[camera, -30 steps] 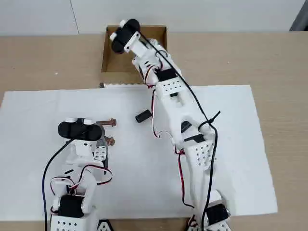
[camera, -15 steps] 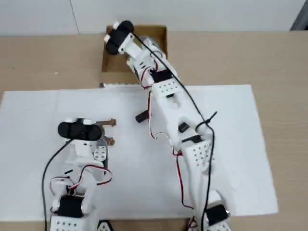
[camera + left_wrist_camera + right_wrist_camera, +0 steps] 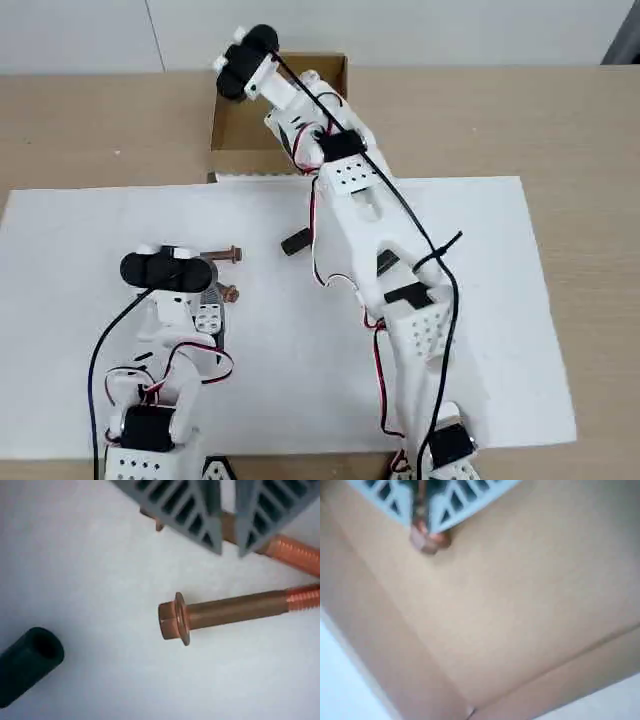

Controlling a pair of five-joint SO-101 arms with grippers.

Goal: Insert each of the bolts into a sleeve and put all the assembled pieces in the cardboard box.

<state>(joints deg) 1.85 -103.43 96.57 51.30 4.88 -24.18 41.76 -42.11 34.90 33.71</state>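
Since a second ago the right arm has pushed its wrist farther over the far left corner of the cardboard box; the left arm kept still. The right gripper has its jaws pinching the assembled piece — copper head out, over the box floor, close to a wall. The risk, as I judge it: released so near the wall, it may bounce, or the copper part may slide out of its cover. On the part of the box floor that shows, nothing lies yet. The left gripper, jaws almost pressed together, hovers over one bolt; another bolt and a black sleeve lie on the white sheet.
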